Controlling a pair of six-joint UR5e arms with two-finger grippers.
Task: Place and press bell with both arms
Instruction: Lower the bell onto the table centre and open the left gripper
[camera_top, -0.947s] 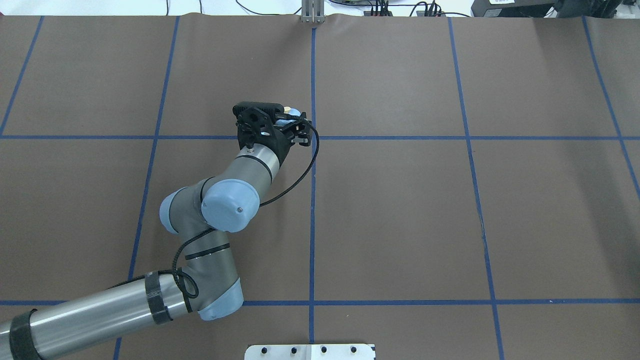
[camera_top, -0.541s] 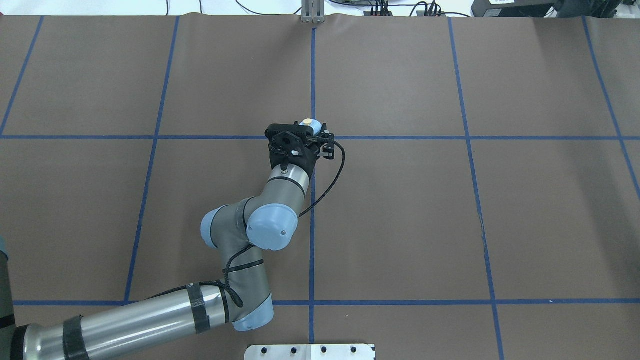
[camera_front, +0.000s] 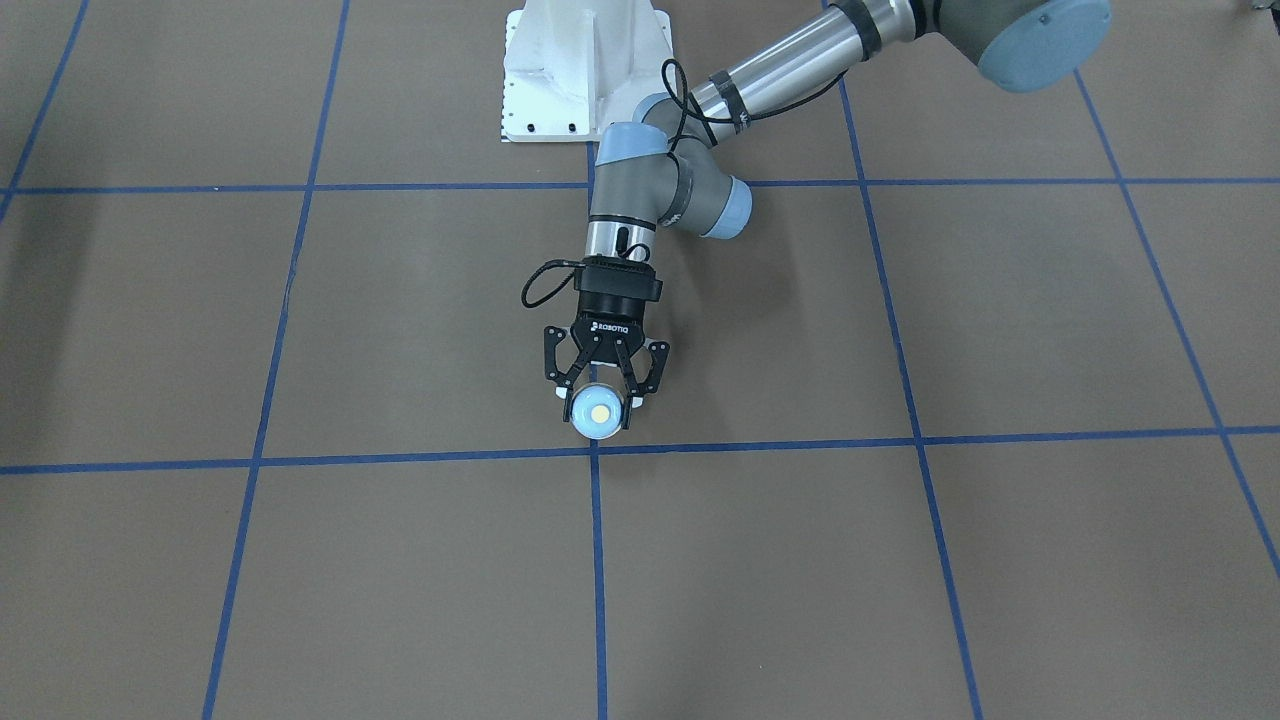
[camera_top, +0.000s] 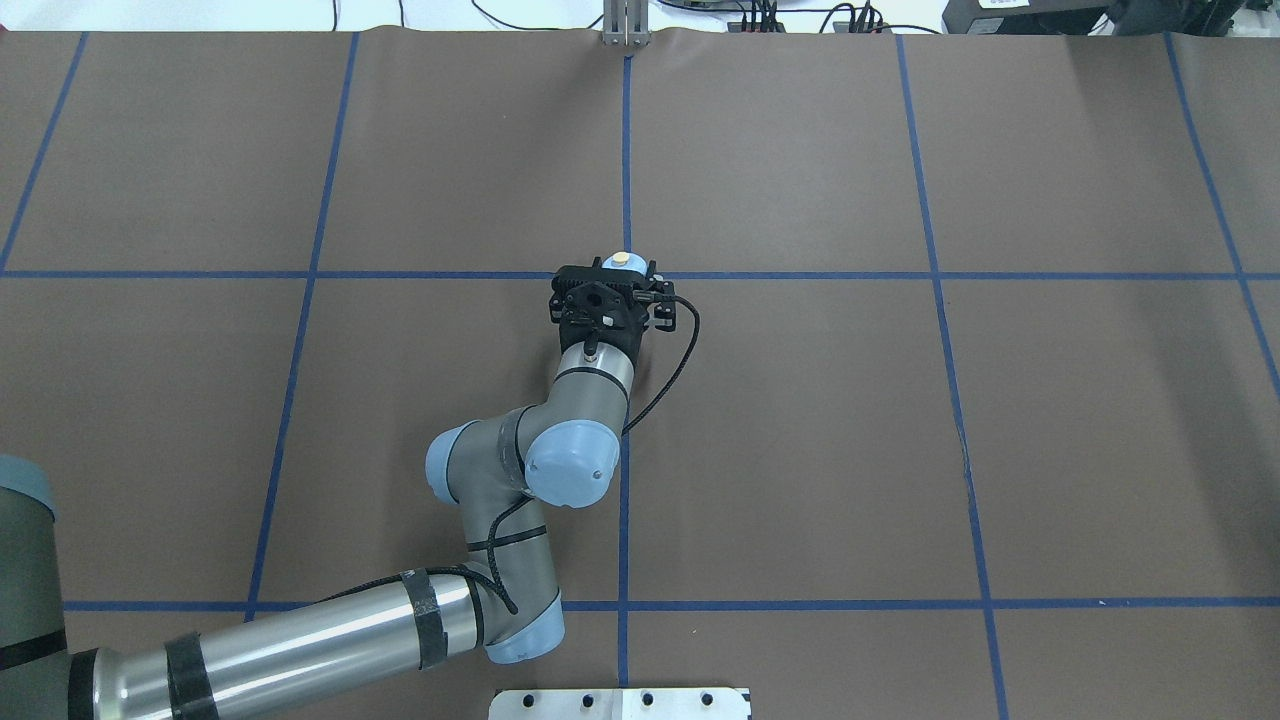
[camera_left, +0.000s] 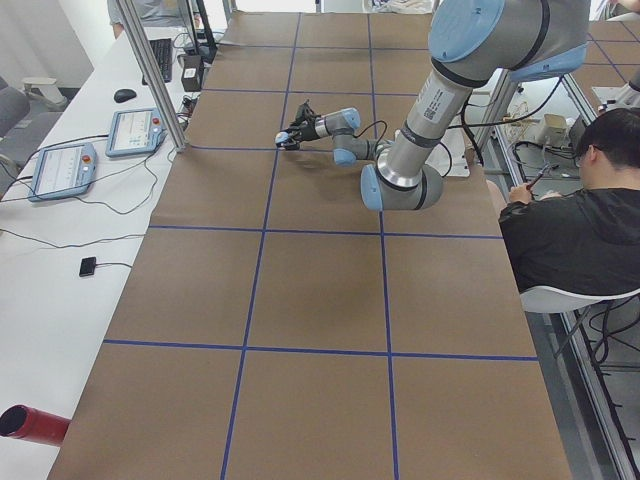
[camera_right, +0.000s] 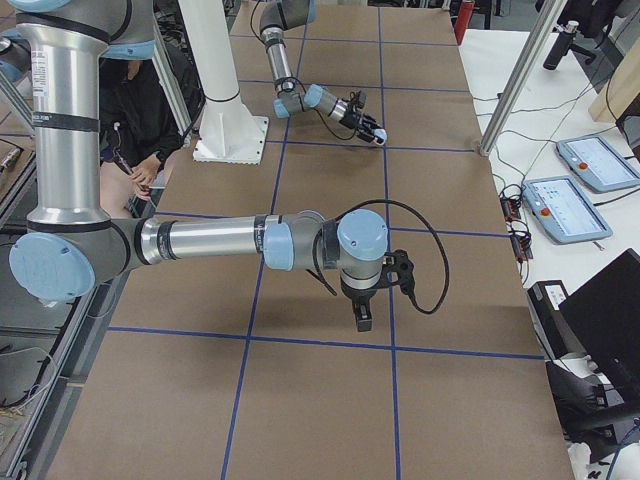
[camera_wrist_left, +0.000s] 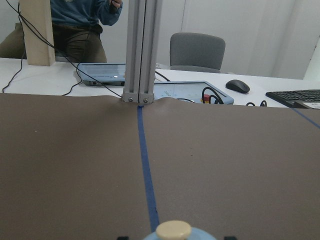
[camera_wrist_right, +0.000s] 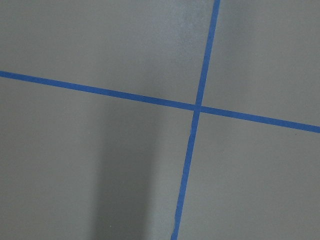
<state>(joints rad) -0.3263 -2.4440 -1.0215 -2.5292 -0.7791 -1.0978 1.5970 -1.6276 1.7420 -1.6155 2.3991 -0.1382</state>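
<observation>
The right hand (camera_right: 362, 318) hangs over the bare surface (camera_top: 800, 450), well apart; I cannot tell its grip. The left hand (camera_front: 600, 398) clasps the bell (camera_front: 600, 412) by its sides, just short of a tape crossing (camera_front: 596, 448). Released high or tilted, it may tip; an off-centre press may skid it. Beyond, open room runs to the far edge's post (camera_top: 625, 25).

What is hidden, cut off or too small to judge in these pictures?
- Front view: the left gripper holds the bell; seen from steeply above, whether it touches the table is unclear.
- Overhead view: the gripper's body hides the bell, except its button and some of its dome.
- Left wrist view: the lower edge cuts off most of the bell.
- Right side view: the right gripper shows only here; open or shut cannot be told.
</observation>
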